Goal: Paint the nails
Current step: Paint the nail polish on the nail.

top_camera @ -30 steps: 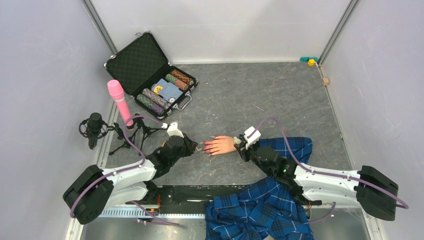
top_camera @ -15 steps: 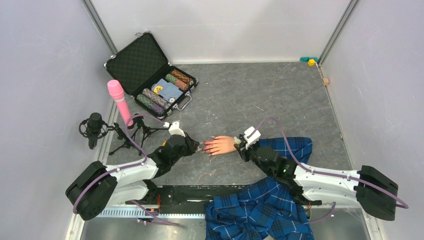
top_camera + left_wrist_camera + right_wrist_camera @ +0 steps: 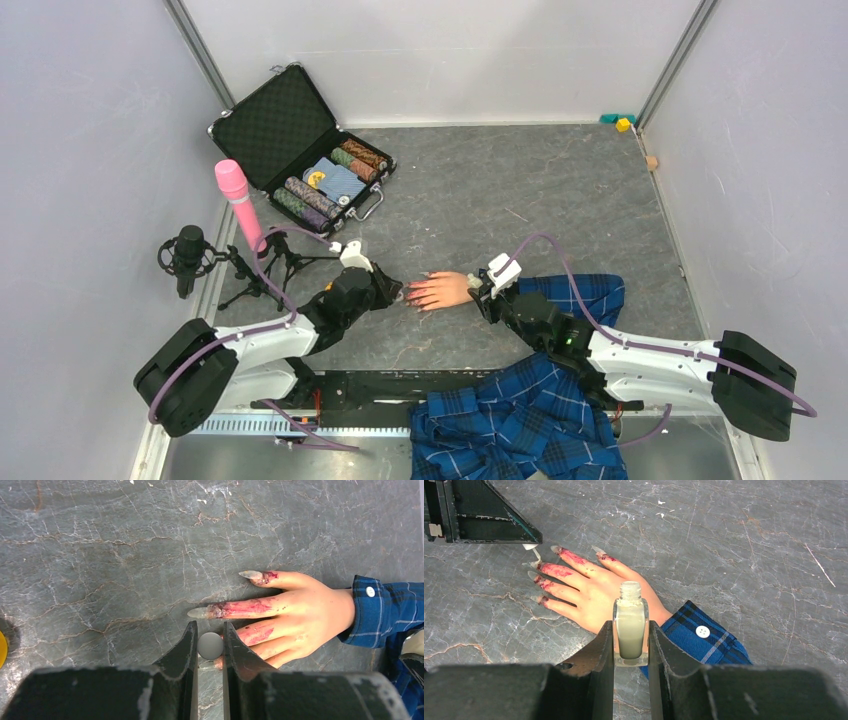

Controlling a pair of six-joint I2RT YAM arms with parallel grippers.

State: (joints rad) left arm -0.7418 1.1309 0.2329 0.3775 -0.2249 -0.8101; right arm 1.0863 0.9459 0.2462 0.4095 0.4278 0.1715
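A flesh-coloured mannequin hand (image 3: 441, 290) in a blue plaid sleeve (image 3: 580, 292) lies palm down on the grey table, fingers pointing left. Its long pale nails (image 3: 198, 612) have red smears behind them on the fingers. My left gripper (image 3: 210, 625) is shut on the round white cap (image 3: 210, 646) of the polish brush. In the right wrist view the thin brush (image 3: 537, 557) hangs from that cap and its tip meets a fingertip. By the wrist, my right gripper (image 3: 630, 624) is shut on a small clear bottle (image 3: 630, 630), open and holding pale polish.
An open black case (image 3: 290, 140) with poker chips lies at the back left. A pink microphone (image 3: 237, 203) and a black microphone on a stand (image 3: 189, 255) are at the left edge. Loose plaid cloth (image 3: 510, 425) hangs at the near edge. Small coloured blocks (image 3: 620, 122) sit in the far right corner.
My left arm has crept slightly right, bringing the brush closer onto the fingertips. The right arm and the bottle have not moved.
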